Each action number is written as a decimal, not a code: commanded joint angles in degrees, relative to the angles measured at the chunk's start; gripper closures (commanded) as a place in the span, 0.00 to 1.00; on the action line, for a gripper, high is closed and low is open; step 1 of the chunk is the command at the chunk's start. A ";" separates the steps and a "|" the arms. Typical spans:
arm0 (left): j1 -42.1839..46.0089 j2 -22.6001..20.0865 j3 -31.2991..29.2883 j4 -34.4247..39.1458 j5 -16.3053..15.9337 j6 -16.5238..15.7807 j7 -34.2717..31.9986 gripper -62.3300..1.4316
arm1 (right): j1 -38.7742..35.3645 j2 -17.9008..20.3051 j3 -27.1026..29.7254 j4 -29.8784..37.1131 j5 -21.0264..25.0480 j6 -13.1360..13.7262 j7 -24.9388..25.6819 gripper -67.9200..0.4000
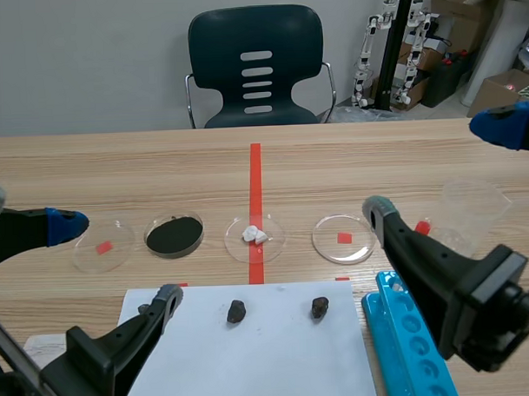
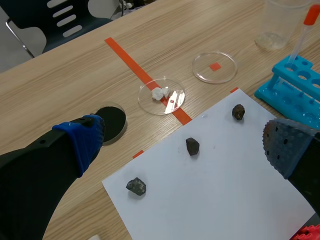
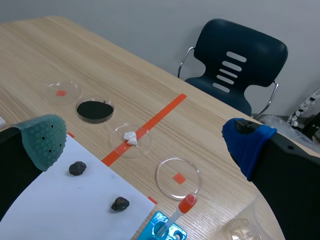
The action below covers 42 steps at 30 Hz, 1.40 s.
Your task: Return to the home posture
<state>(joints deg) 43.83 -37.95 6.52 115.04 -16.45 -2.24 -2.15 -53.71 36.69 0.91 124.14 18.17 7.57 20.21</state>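
**Inspector:** What are the end effectors holding?

**Assessor:** Nothing. The left gripper point(image 1: 119, 259) is hanging with its fingers spread wide above the left part of the white sheet point(image 1: 253, 355). The right gripper point(image 1: 442, 167) is also spread wide and empty, hanging over the blue tube rack point(image 1: 406, 328) beside the plastic cup point(image 1: 475, 206).

**Inspector:** Where is the task's thing lying?

**Assessor:** The task is calling for no object, so the arms themselves are the item. Both are reaching out over the table, well above its near side.

**Inspector:** Which clearance is governing the withdrawal?

**Assessor:** The right one, in my judgement. A pipette point(image 3: 186, 204) is standing in the rack with its long axis upright, its red bulb pointing up beneath the open right fingers. The dark stone point(image 2: 192, 146) under the left gripper is lying flat on the sheet, well below the pads. I am advising that the right arm lift before drawing back. The left arm looks to be facing no obstruction.
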 commanded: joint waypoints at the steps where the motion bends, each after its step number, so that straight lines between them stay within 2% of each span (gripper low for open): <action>1: 0.13 0.33 -0.20 0.42 0.02 -0.11 -0.98 0.00 | 0.37 0.31 -0.37 1.07 -1.07 -1.22 0.26 0.00; 3: 0.13 0.33 -0.26 0.42 0.02 -0.11 -0.98 0.00 | 0.37 0.31 -1.29 1.07 -3.21 -2.03 -0.98 0.00; 6: 0.13 0.33 -0.24 0.42 0.02 -0.11 -0.98 0.00 | 0.37 0.26 -1.79 1.07 -3.65 -2.03 -3.19 0.00; 42: 0.11 0.33 -0.24 0.42 0.00 -0.09 -0.79 0.00 | 0.55 -0.20 -1.79 1.07 -3.63 -2.01 -2.71 0.00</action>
<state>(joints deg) 43.81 -37.95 6.44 115.04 -16.29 -2.22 -2.00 -53.69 36.64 -1.37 124.14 13.96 5.76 16.47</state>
